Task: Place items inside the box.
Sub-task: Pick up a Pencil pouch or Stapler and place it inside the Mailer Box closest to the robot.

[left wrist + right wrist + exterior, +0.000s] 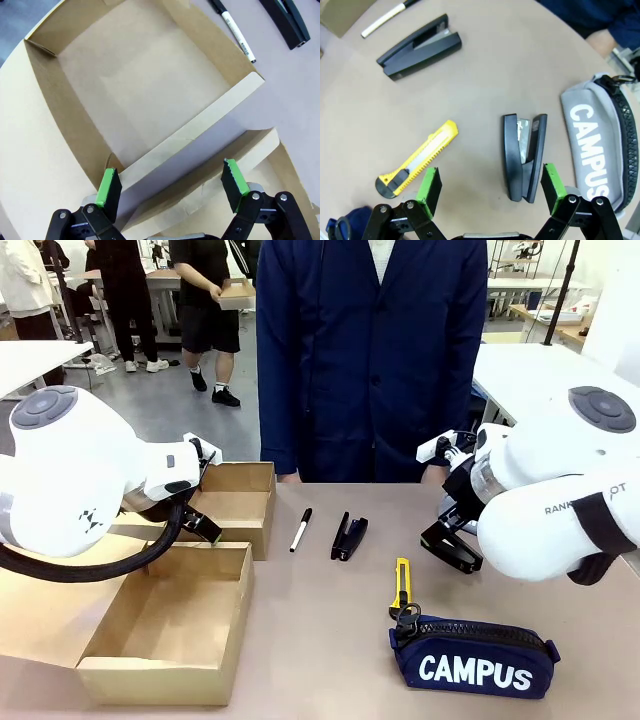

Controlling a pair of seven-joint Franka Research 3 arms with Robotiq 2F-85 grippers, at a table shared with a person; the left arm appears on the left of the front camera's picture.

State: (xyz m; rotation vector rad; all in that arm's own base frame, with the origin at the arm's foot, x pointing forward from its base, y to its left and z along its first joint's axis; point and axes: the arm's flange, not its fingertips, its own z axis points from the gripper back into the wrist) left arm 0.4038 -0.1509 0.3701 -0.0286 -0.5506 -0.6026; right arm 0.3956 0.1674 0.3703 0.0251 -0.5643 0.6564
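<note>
1. Front view.
   - The left gripper (203, 527) hangs over the place where the near box (165, 680) and the far box (262, 512) meet. Both boxes show bare floors, so no item has been placed yet.
   - The marker pen (301, 529), far stapler (348, 536), utility knife (401, 587) and navy pouch (470, 658) lie on the table (320, 640).
   - The right gripper (452, 545) hovers just right of the knife.
   - A person (370, 350) stands at the far edge.

2. Left wrist view.
   - The jaws are released and hold nothing.
   - A cardboard wall runs below and between the green pads (109, 187).
   - Risk: a straight descent would strike or crush this wall and shift both boxes.

3. Right wrist view.
   - The jaws are spread wide and hold nothing.
   - The near stapler (524, 157) lies just ahead of one finger, and the knife lies beside the other. The grey pouch (597, 145) is close by.
   - Risk: lowering off-centre could push the knife or snag the pouch.
   - Risk: the stapler's arm is partly raised, so a squeeze may fold it and the grip may slip.
</note>
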